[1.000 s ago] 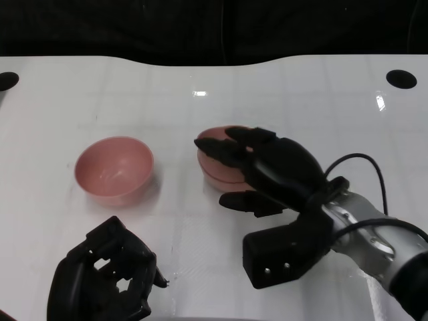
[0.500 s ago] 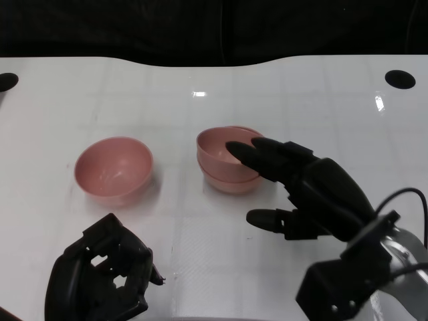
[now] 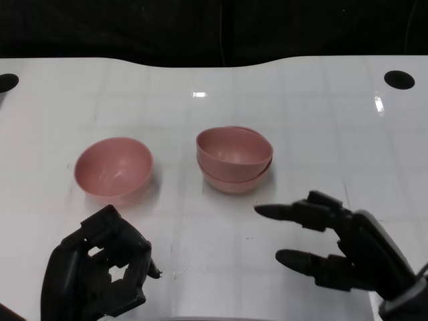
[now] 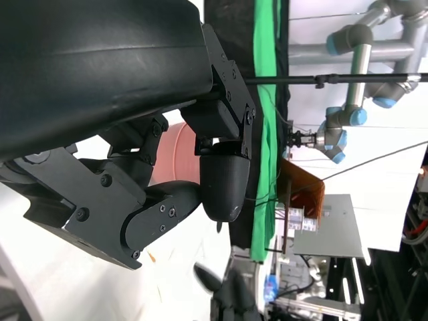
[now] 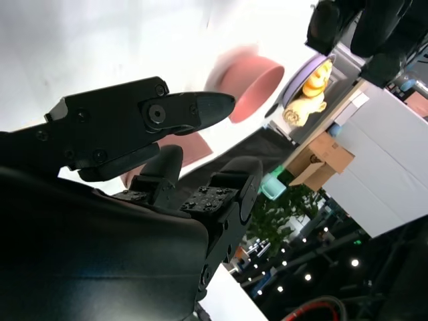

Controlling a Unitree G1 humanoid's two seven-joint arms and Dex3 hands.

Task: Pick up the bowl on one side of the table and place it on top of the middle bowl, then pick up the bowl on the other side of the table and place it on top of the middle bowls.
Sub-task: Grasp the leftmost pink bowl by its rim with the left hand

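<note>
Two pink bowls are nested as a stack [image 3: 234, 158] at the table's middle. A single pink bowl [image 3: 114, 168] stands upright to the left of it. My right hand [image 3: 338, 247] hovers near the front right, fingers spread and empty, well short of the stack. My left hand [image 3: 100, 271] sits at the front left with fingers curled in and nothing in them, just in front of the single bowl. The left wrist view shows a slice of that pink bowl [image 4: 175, 150] past the curled fingers [image 4: 167, 207]. The right wrist view shows a blurred pink bowl [image 5: 251, 80] beyond the spread fingers [image 5: 180, 110].
The white table [image 3: 321, 120] has a round black hole at its far right corner [image 3: 399, 79] and another at the far left edge [image 3: 7, 81]. A dark backdrop runs behind the table.
My right hand has let go of the top bowl and drawn back toward the front right, leaving it nested on the middle bowl. My left hand has barely moved.
</note>
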